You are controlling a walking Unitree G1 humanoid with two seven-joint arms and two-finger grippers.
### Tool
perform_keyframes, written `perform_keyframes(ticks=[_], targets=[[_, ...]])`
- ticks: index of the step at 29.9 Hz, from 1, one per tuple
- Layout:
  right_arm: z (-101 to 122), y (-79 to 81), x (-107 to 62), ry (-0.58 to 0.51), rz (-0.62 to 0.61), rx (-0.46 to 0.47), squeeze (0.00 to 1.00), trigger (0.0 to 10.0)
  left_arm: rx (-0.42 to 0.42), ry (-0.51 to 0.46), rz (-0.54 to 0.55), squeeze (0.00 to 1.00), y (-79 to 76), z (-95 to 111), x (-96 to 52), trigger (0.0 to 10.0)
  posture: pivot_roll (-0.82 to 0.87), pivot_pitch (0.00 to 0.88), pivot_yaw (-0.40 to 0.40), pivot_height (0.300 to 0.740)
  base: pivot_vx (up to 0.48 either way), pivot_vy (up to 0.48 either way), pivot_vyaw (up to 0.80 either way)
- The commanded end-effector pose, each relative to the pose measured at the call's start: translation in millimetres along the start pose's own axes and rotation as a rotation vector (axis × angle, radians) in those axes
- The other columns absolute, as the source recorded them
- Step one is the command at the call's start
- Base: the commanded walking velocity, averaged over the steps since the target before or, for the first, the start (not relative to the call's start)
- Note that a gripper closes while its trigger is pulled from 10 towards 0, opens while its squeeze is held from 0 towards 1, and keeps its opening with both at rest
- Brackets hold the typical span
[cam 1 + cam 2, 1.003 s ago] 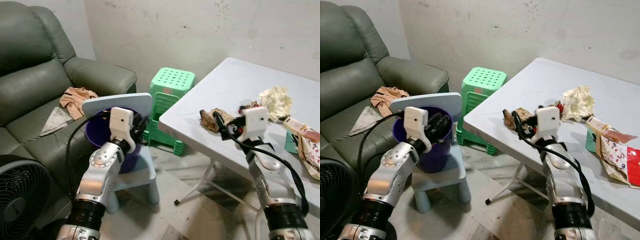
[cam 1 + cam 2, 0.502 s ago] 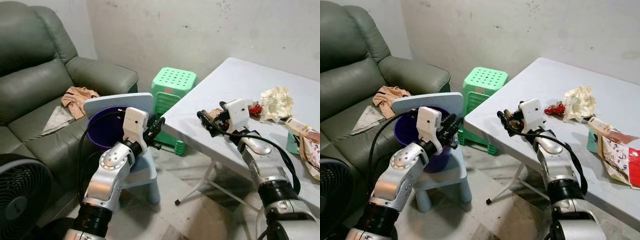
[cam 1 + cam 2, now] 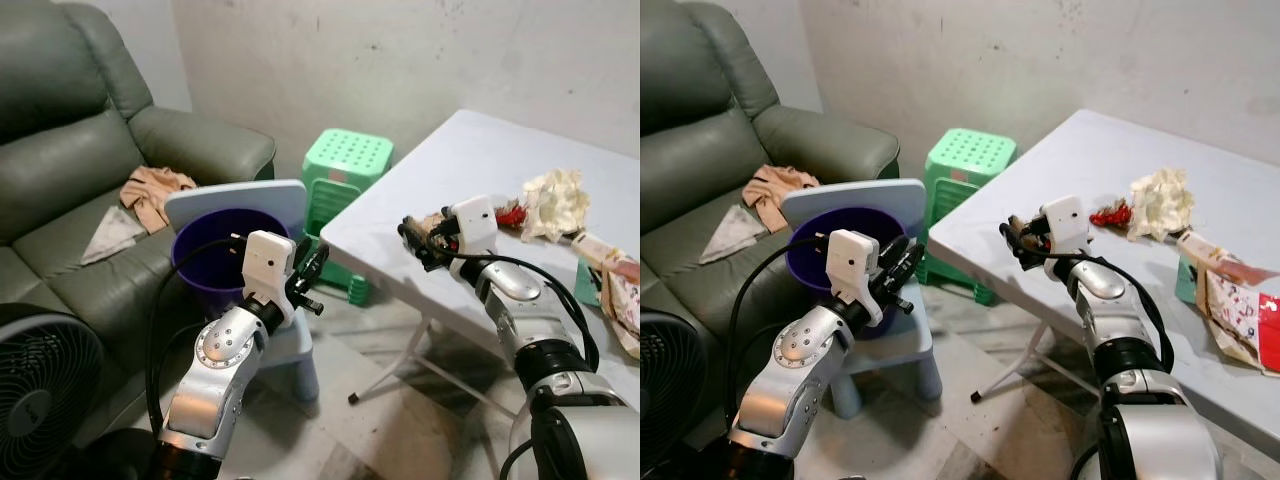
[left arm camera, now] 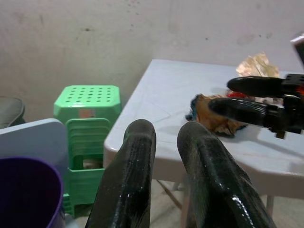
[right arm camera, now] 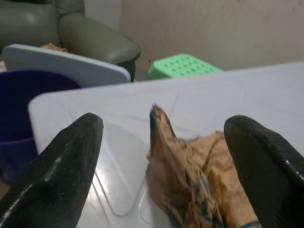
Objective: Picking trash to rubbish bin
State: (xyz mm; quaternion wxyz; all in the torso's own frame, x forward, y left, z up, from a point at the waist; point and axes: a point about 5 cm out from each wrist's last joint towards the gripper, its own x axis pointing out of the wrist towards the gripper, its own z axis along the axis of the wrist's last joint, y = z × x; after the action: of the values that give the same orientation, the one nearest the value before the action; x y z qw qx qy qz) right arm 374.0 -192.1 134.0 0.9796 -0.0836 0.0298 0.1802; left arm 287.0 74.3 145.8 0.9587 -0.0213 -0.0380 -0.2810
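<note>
item: right pincer [image 5: 161, 142], two long glossy black fingers spread wide, one on either side of a crumpled brown paper wad [image 5: 190, 166] lying near the front corner of the white counter [image 3: 480, 160]; nothing pinched yet. item: paper wad, thin creased kraft-like paper with a bluish printed trace, irregular, one stiff peak standing up, likely light and springy. risk, as a judgement: smooth hard fingers closing on so loose a shape may catch only the upright flap and tear or drop it, or nudge the wad across the slick counter and over the near edge to the floor. item: left pincer [image 4: 166, 166], fingers nearly together with a narrow gap, holding nothing, hovering off the counter's edge just beside the purple rubbish bin [image 3: 215, 250]. item: bin, smooth round plastic, open-topped, standing on a small pale blue chair [image 3: 290, 345]; a carry from counter to bin crosses open floor, so a weak grip could shed the paper short of the rim. other trash farther along the counter: a pale crumpled paper ball [image 3: 555, 195], a small red wrapper [image 3: 510, 215], printed packaging [image 3: 620, 300]. nearby: stacked green perforated plastic stools [image 3: 345, 180], grey leather sofa [image 3: 80, 150] with cloth on it.
</note>
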Motion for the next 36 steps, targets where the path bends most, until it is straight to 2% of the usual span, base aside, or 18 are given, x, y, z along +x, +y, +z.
perform_keyframes(ticks=[1,7,16,17,19,21,22,29,36], targets=[[8.6,-9.5,0.2,-0.025,-0.029,0.002,0.00,10.0,0.023,-0.004,-0.017,0.00,-3.4,2.6,-0.5,10.0,0.17,0.096,-0.040,0.715,0.000,0.000,0.00],[7.4,-18.8,-2.2,0.014,-0.028,0.001,0.00,10.0,0.031,0.010,-0.017,0.00,-6.5,2.1,-5.5,10.0,0.17,0.144,-0.034,0.715,0.000,0.000,0.00],[2.3,-16.1,-4.2,0.037,0.031,-0.028,0.00,10.0,0.030,0.014,-0.006,0.00,-7.7,3.5,-7.6,10.0,0.18,0.174,-0.034,0.715,0.000,0.000,0.00],[2.3,-14.9,-4.0,0.034,0.044,-0.023,0.00,8.9,0.029,0.015,-0.002,0.00,-7.2,3.5,-8.1,10.0,0.18,0.173,-0.034,0.715,0.000,0.000,0.00],[1.0,-13.0,-3.7,0.040,0.060,-0.012,0.00,2.5,0.030,0.016,0.007,0.00,-5.9,4.0,-8.6,10.0,0.18,0.178,-0.034,0.715,0.000,0.000,0.00],[0.3,-13.0,-3.7,0.049,0.062,-0.007,0.00,2.5,0.030,0.016,0.008,0.00,-5.9,4.5,-8.2,10.0,0.18,0.178,-0.034,0.715,0.000,0.000,0.00],[-0.9,-11.5,-3.9,0.053,0.076,-0.016,0.00,0.0,0.029,0.016,0.011,0.00,-5.7,4.9,-8.2,10.0,0.18,0.182,-0.036,0.715,0.000,0.000,0.00],[-3.1,0.8,-3.4,0.019,0.185,0.049,0.00,0.0,0.038,0.023,0.027,0.00,-2.6,5.0,-9.9,10.0,0.19,0.179,-0.030,0.715,0.000,0.000,0.00],[-2.4,4.6,-4.7,-0.017,0.235,0.081,0.00,0.0,0.031,0.037,0.011,0.00,-2.3,4.1,-9.7,10.0,0.19,0.173,-0.025,0.715,0.000,0.000,0.00]])
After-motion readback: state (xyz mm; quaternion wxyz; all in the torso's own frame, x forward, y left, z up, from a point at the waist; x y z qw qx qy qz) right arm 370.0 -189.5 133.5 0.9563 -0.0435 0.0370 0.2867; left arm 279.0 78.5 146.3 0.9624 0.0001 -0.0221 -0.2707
